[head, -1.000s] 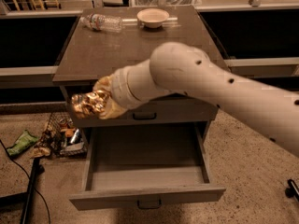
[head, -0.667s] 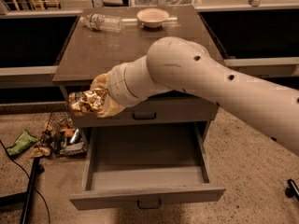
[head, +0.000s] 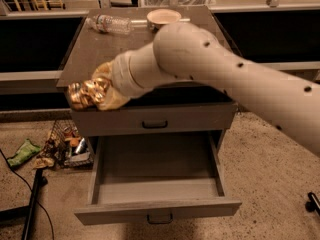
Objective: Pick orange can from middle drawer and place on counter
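Orange can (head: 80, 94) pinched in the end effector (head: 94, 92) at the front edge of the counter (head: 97, 49).

I read the orange can (head: 78, 95) as shiny orange-gold with mottled brown print, clasped in the yellowish-gold pincer (head: 96, 91) at the front-left corner of the glossy grey-brown table (head: 100, 49). The arm (head: 200, 59) is off-white with dark dots; the middle drawer (head: 155, 210) is plain grey with a dark handle (head: 160, 218).

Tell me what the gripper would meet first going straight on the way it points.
Probably nothing close: the gripper, holding the orange can, points to the picture's left past the counter's front-left corner; beyond lies floor clutter, depth unclear.
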You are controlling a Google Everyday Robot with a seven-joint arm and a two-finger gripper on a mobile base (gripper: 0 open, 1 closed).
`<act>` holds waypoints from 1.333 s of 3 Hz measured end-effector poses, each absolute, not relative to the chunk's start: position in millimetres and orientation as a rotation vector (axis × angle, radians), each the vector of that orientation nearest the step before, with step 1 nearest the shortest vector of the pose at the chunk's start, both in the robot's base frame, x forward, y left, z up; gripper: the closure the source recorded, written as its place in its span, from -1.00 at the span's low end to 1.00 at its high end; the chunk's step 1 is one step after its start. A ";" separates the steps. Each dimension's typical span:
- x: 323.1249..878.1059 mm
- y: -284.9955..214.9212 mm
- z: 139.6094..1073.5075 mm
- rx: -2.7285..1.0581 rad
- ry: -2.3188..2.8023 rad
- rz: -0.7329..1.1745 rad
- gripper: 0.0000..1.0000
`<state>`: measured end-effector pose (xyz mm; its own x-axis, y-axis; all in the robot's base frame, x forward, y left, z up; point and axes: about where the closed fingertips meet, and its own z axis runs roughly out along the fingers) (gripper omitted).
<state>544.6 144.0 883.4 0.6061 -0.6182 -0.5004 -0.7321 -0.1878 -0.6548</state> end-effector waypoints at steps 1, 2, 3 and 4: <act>591.5 169.0 901.1 -1.906 1.053 0.189 1.00; 648.2 193.3 926.1 -1.846 1.081 0.196 1.00; 701.7 205.3 941.7 -1.728 1.159 0.202 1.00; 739.4 214.2 943.3 -1.657 1.232 0.210 1.00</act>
